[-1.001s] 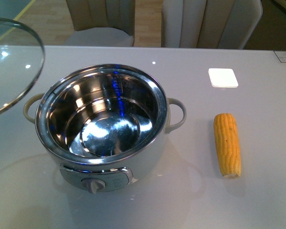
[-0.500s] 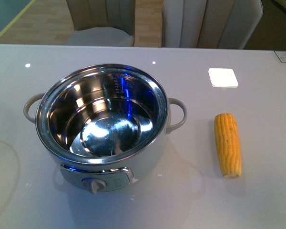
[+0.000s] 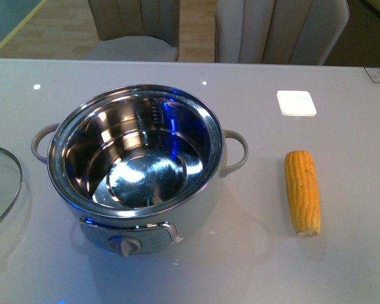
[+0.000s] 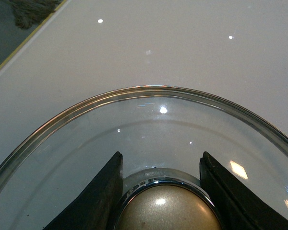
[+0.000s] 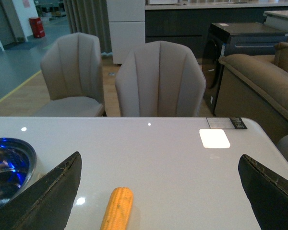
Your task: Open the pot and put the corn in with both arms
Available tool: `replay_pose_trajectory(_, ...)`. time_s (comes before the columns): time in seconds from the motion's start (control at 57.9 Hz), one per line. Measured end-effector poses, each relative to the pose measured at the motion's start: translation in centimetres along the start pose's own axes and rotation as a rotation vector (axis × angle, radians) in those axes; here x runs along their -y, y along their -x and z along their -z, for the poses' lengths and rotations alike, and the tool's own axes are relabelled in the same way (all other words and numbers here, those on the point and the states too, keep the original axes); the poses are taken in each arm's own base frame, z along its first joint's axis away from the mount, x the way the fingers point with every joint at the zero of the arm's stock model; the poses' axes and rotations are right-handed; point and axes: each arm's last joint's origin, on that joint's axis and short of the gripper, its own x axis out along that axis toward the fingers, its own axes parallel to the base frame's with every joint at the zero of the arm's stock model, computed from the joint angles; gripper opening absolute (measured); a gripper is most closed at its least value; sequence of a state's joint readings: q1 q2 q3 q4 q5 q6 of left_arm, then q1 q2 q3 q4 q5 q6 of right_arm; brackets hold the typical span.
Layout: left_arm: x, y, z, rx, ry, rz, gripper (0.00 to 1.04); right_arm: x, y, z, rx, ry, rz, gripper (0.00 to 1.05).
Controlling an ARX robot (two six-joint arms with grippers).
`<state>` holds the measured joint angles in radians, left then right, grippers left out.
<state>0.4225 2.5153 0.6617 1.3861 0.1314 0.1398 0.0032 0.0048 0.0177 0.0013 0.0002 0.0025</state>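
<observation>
The white pot (image 3: 136,164) stands open on the table, its steel bowl empty, and its rim also shows in the right wrist view (image 5: 9,160). The glass lid (image 3: 0,183) is at the far left, low over the table. In the left wrist view my left gripper (image 4: 161,155) is shut on the lid's gold knob (image 4: 168,211), with the glass lid (image 4: 149,120) spread beneath it. The corn (image 3: 302,191) lies on the table right of the pot. My right gripper (image 5: 159,160) is open and empty above the table, with the corn (image 5: 117,208) below and between its fingers.
A white square pad (image 3: 296,102) lies on the table behind the corn. Two grey chairs (image 3: 272,28) stand past the far table edge. A brown sofa (image 5: 259,81) is off to the right.
The lid was high at the upper left, then swung almost out of the front view. It now shows lower at the left, close to the table. Pot and corn have not moved.
</observation>
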Motion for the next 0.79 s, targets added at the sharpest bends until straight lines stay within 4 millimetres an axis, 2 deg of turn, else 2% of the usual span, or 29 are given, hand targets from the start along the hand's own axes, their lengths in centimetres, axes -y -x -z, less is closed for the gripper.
replay_pose_trajectory(0.138,0.1,-0.6,0.8,-0.013,0.006,0.01,0.42,0.0,0.0,0.0,0.0,0.0,0.0,0.96)
replay_pose_trajectory(0.449,0.0,-2.4,1.0,0.022,0.02,0.033,0.43,0.0,0.0,0.0,0.0,0.0,0.0,0.96)
replay_pose_trajectory(0.794,0.2,-3.3,1.4,0.03,0.037,0.031,0.94,0.0,0.0,0.0,0.0,0.0,0.0,0.96)
